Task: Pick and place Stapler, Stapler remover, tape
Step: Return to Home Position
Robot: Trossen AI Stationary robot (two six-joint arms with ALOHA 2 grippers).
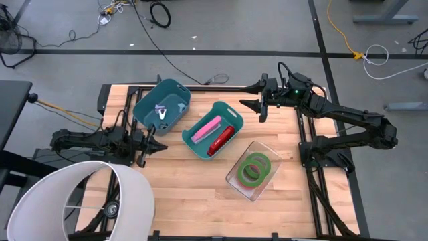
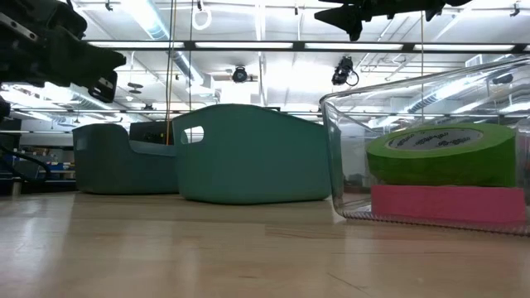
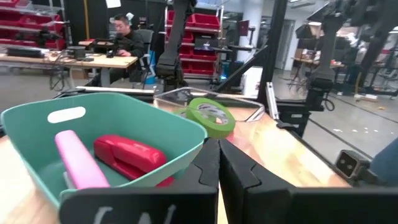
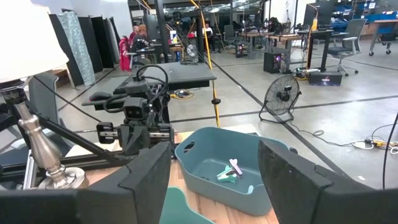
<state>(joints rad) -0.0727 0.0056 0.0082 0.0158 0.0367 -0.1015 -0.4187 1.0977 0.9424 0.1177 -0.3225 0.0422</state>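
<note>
The two tape rolls (image 1: 255,167), light rigid rings probably best pinched across one wall, lay stacked in the clear bin (image 1: 234,184) right of centre on the tabletop (image 1: 200,201), the left end effector (image 3: 218,149) closed empty, the right end effector (image 4: 213,148) spread empty.

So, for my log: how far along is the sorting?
Looks done: staple removers in the blue bin, two staplers in the teal bin, tape rolls in the clear tub. In hand: nothing; left claw shut empty, right claw open. Left: probably only parking the arms.
</note>
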